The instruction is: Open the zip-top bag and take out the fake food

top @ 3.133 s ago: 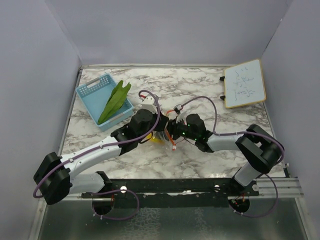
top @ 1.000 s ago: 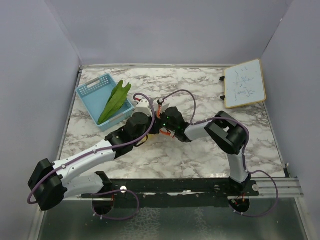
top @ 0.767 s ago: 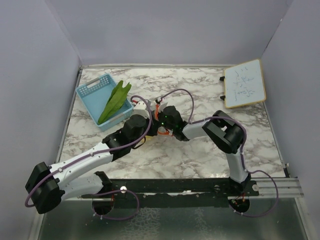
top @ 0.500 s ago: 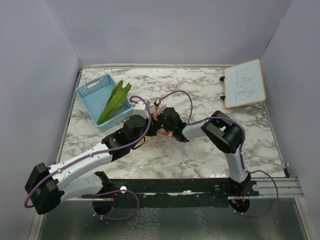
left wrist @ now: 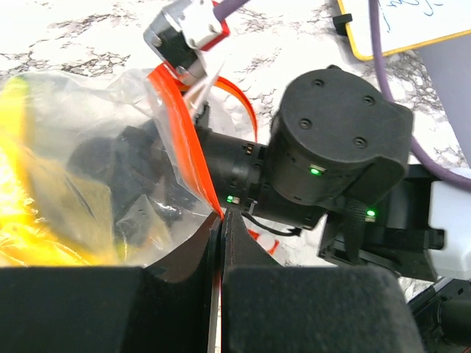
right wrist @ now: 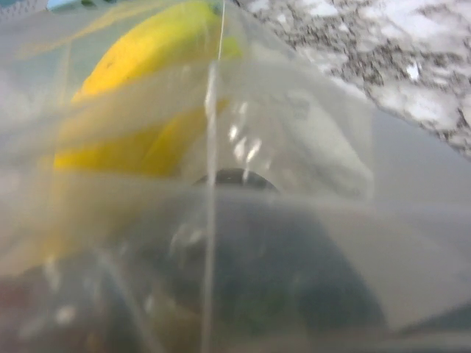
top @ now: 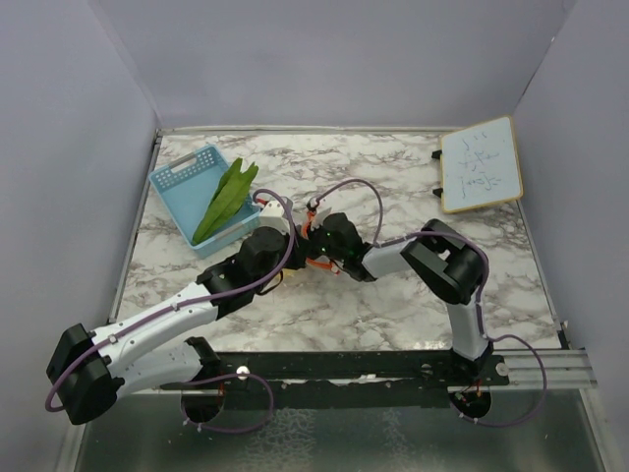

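Left wrist: left pincer (left wrist: 221,218) clamped on orange rim of zip-top bag (left wrist: 70,129); right pincer (left wrist: 131,180) inside bag mouth, gap unreadable; yellow fake food (right wrist: 140,81) just ahead.

The table (top: 393,167) is showing white marble with grey veins running across it. A light-blue mesh basket (top: 177,179) is carrying a bright green leafy piece (top: 226,197). The bag (left wrist: 88,118) is looking clear and glossy, with an orange-red zip strip (left wrist: 182,140) glowing along its edge. Through its film a yellow piece (right wrist: 140,81) is shining warm and saturated, and below it a dark shape (right wrist: 243,243) is showing (too blurred to name). The arms (top: 167,315) are wearing white and black, with purple cables (top: 344,185) looping over them and small green lights (left wrist: 315,171) glowing on a black casing. The whiteboard (top: 479,164) is showing white inside a pale yellow frame, with dark scribbles.
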### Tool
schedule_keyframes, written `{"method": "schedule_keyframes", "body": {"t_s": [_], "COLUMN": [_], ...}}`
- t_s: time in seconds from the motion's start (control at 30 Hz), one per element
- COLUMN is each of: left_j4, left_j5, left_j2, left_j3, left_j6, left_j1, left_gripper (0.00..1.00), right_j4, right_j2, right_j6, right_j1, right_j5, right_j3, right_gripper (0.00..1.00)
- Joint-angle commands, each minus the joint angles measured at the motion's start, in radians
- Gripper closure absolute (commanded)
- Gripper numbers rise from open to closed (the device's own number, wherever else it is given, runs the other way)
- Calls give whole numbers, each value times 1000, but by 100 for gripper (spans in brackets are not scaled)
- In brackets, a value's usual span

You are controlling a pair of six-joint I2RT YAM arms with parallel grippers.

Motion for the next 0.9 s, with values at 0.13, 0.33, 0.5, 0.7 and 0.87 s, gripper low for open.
{"method": "schedule_keyframes", "body": {"t_s": [0.13, 0.33, 0.5, 0.7, 0.87], "left_j4": [33, 56, 64, 95, 87], "left_j5": [-26, -37, -50, -28, -30], "left_j2": [9, 34, 24, 47, 56], "left_j3": [5, -4, -26, -39, -35], "left_j6": [-6, -12, -11, -10, -8], "left_j1": [-4, -1, 3, 6, 5], "left_gripper": [100, 100, 100, 100, 100], "right_j4": [-183, -237, -285, -354, -339], "right_j2": [-266, -449, -638, -712, -776], "right_j6": [-25, -14, -26, -61, -42], "right_j1": [-4, -4, -4, -4, -4], "right_j5": [76, 138, 167, 95, 80], "right_j3": [-130, -216, -270, -207, -221], "right_gripper": [46, 46, 46, 46, 46]}}
